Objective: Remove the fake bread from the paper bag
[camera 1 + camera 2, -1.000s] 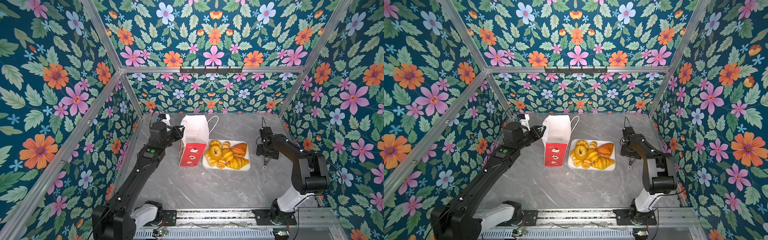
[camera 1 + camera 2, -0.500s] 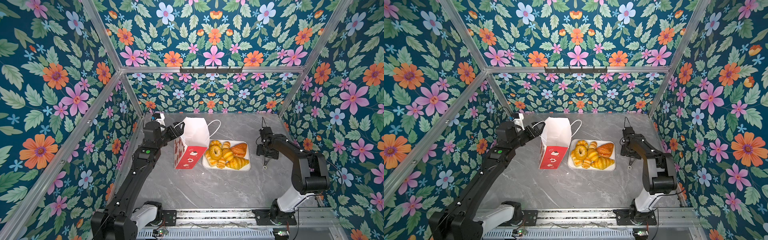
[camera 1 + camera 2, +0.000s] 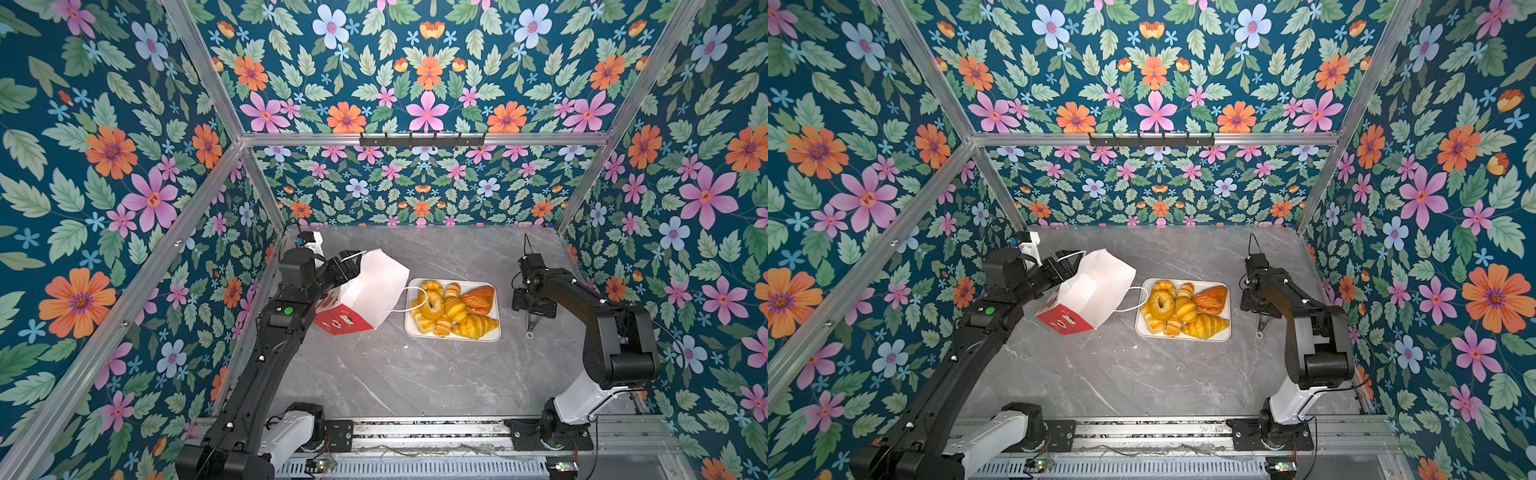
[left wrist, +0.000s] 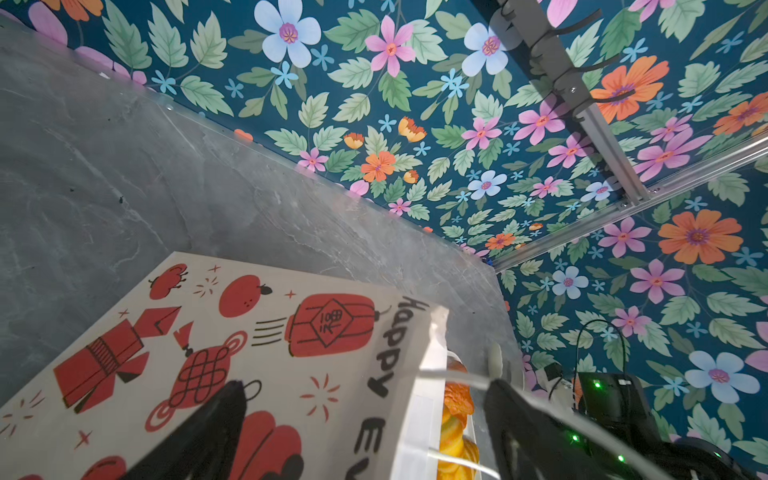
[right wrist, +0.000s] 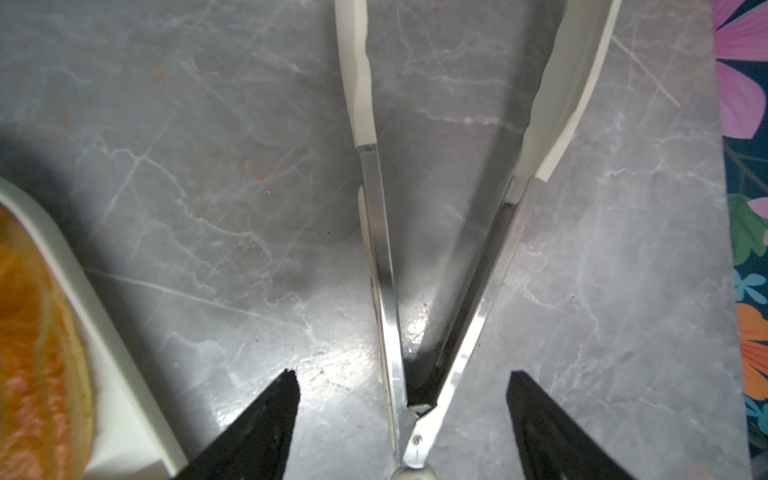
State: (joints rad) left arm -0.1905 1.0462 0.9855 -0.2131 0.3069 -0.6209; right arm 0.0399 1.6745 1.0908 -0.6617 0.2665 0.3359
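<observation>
I'm seeing the L tool (image 3: 348,265) spread wide, straddling the top edge of the red-and-white printed paper gift bag (image 3: 374,282) w/o pinching it. The bag's leaning twd the flat white rounded tray (image 3: 469,338) on the grey marble table (image 3: 415,374). The glossy golden toy breads (image 3: 455,307) are sitting piled on that tray, just beside the bag. The R tool (image 5: 403,374) is hanging spread over steel white-tipped tongs (image 5: 380,249) lying on the table.

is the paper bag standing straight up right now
No, in a top view the paper bag is tipped well over, its top leaning toward the white tray.
</observation>
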